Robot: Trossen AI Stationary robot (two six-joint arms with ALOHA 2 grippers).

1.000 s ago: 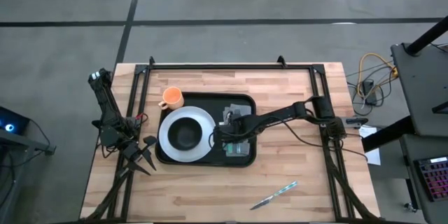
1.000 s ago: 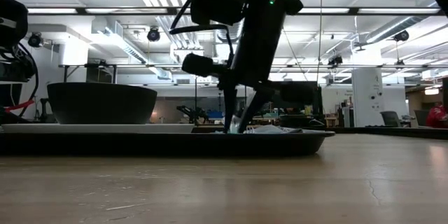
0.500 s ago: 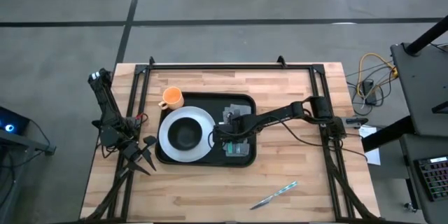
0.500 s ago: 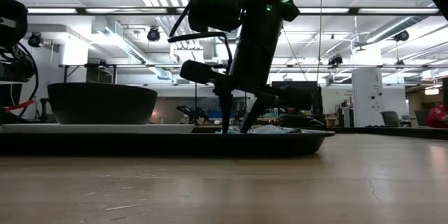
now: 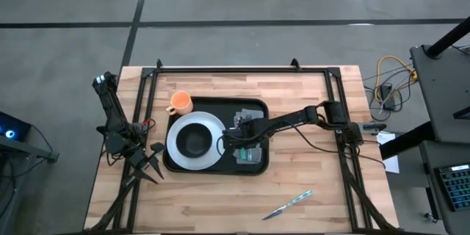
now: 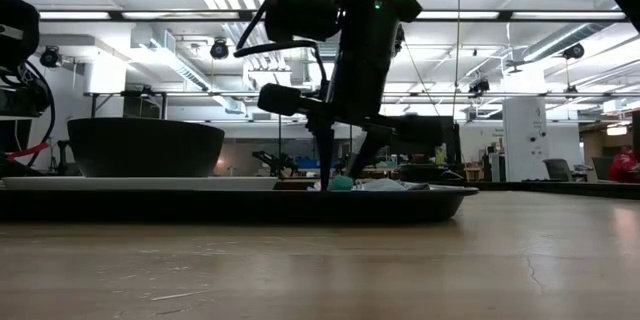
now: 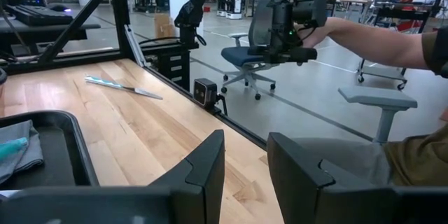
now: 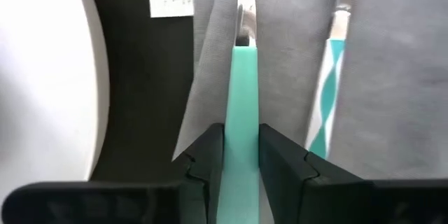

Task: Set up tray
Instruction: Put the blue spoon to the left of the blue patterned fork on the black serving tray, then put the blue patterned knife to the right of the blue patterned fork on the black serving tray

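The black tray (image 5: 253, 109) lies mid-table. Its left half holds a white plate (image 5: 176, 147) with a black bowl (image 5: 194, 141) on it. Its right half holds a grey napkin (image 5: 253, 158) on which teal-handled utensils (image 8: 241, 84) lie. My right gripper (image 8: 241, 140) reaches steeply down over the napkin (image 8: 287, 56), shut on one teal handle. A second teal utensil (image 8: 325, 105) lies beside it. My left gripper (image 7: 245, 157) waits open at the table's left edge (image 5: 154, 163), with nothing between its fingers. My right gripper pinches the utensil's teal handle (image 8: 241, 115) by its two long sides, one finger (image 8: 210, 150) on each. The fingers come from above, pointing steeply down, across the handle. The handle rests on the grey napkin, and its end (image 6: 342, 182) shows between the fingertips just above the tray's rim.
An orange cup (image 5: 180, 103) stands in the tray's far left corner. A knife (image 5: 288, 204) lies on the wood near the front right. Beyond the table a person's arm (image 7: 378, 38) holds a device.
My right gripper has stayed over the same spot on the napkin. Its fingers stood nearly together a second ago and have spread wider. A teal handle end now shows between the tips in the low view, where none showed before.
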